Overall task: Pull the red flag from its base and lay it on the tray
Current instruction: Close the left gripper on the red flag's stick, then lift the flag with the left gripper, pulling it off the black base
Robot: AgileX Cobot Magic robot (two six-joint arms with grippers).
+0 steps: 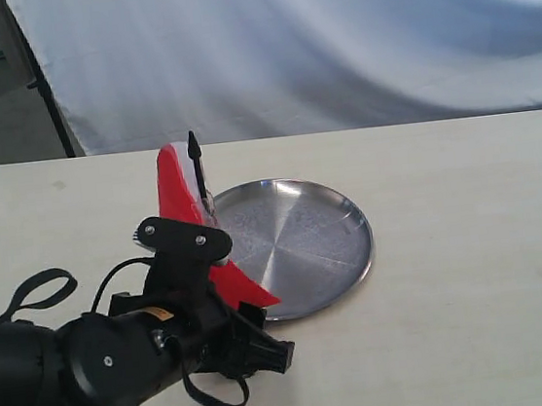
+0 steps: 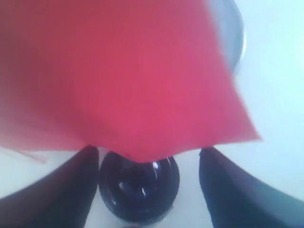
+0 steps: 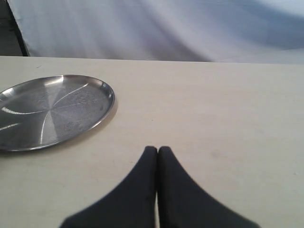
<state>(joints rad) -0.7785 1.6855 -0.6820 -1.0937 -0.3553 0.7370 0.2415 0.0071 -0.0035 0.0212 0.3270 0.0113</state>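
Exterior cam looks slightly down across the counter (image 1: 484, 267) toward the white backdrop (image 1: 331, 39), left wrist cam is jammed right up against the red flag (image 2: 118, 71), right wrist cam skims low, and all three catch the tray (image 1: 314, 237).

Quick layout check from my end

On my exterior feed the tray (image 1: 301, 249) lies mid-table (image 1: 473, 258), and the flag (image 1: 179, 189) stands upright at its left rim, in front of the backdrop sheet (image 1: 331, 39). On the left wrist cam, the base (image 2: 138, 190) sits between my left gripper (image 2: 149, 150) fingers, under the cloth. My right gripper (image 3: 157, 151) is over the table, apart from the tray.
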